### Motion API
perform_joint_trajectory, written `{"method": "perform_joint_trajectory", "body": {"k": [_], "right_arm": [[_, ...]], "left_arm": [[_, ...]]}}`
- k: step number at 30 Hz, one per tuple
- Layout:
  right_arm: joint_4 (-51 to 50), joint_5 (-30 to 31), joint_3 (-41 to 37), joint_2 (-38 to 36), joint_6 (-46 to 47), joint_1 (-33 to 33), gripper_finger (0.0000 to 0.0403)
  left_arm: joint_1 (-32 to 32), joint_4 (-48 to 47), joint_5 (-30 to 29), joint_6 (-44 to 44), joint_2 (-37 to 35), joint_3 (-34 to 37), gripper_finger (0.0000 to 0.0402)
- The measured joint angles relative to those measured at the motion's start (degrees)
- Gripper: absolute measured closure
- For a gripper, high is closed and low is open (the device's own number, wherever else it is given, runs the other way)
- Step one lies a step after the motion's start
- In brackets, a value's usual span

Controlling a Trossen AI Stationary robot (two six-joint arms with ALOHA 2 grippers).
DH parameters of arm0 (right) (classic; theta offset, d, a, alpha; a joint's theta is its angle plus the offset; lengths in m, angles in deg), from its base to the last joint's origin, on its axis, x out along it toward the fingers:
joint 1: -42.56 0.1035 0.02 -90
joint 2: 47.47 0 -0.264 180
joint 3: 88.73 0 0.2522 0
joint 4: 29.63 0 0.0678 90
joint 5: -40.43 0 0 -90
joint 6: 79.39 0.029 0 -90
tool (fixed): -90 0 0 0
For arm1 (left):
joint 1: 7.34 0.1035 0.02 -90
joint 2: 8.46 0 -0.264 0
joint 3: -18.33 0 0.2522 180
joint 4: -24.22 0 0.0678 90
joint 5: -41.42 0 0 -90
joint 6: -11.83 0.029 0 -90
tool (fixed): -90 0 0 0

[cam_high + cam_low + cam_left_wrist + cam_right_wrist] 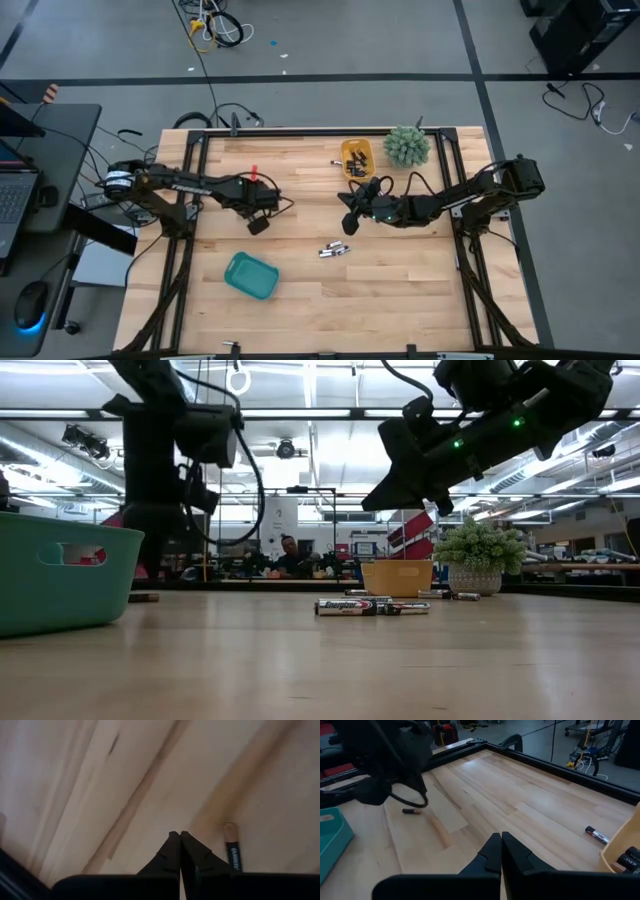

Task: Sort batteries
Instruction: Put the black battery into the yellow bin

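Both arms hang over the table with nothing in their claws. The left gripper [257, 225] sits over the left half of the table, its fingers [172, 851] pinched tight together and empty. A single dark battery [233, 853] lies on the wood right beside those tips, seemingly the same lone cell [412, 811] that shows under the left arm from the right wrist view. The right gripper [349, 222] hovers right of centre, jaws likewise clenched on nothing.

The batteries are spread about. A small cluster [336, 249] lies in the middle of the table, just near of the right gripper; from the low view they rest side by side on the wood [372, 606]. More sit in the yellow bin [357, 158] at the far side, beside the plant [407, 146], and one stray [597, 834] lies just outside that bin. The teal bin [250, 275] stands near-left; I cannot tell whether anything is in it.

To my eye the sort is under way, with both arms between picks. The next move calls for a claw to open, most likely the left over its lone cell or the right over the middle cluster. It must drop squarely so the fingers straddle one cell along its length, since these roll easily.
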Motion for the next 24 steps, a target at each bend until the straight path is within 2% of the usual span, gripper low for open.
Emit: {"method": "perform_joint_trajectory", "body": {"k": [5,10,14,24], "right_arm": [[0.04,-0.36,0.0,0.0,0.01,0.02,0.0402],[0.09,-1.04,0.0,0.0,0.44,0.02,0.0402],[0.38,-1.04,0.0,0.0,0.44,0.02,0.0402],[0.79,-1.04,0.0,0.0,0.44,0.02,0.0402]], "left_arm": [[-3.24,0.17,2.18,3.05,0.0,-0.73,0.0401],[-3.66,-1.14,3.27,-4.58,0.0,-0.73,0.0401],[-3.68,-2.81,4.57,-7.28,0.0,-0.73,0.0392],[-3.91,-0.44,5.47,-9.57,0.0,-0.71,0.0314]]}}
